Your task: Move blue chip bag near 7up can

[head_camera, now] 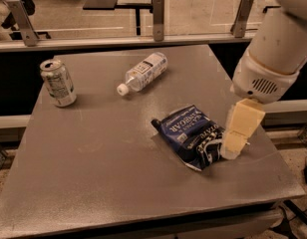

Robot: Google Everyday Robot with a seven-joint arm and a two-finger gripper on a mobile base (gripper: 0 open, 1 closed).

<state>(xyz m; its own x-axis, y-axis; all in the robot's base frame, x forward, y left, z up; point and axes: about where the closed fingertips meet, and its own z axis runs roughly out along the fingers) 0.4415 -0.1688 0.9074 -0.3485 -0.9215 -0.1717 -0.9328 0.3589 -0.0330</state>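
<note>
The claw (233, 148) hangs low at right (white arm (278, 49) angling down from above).

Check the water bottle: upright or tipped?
Tipped: water bottle lies on its side, cap front-left. Gripper is beside the blue chip bag.
</note>
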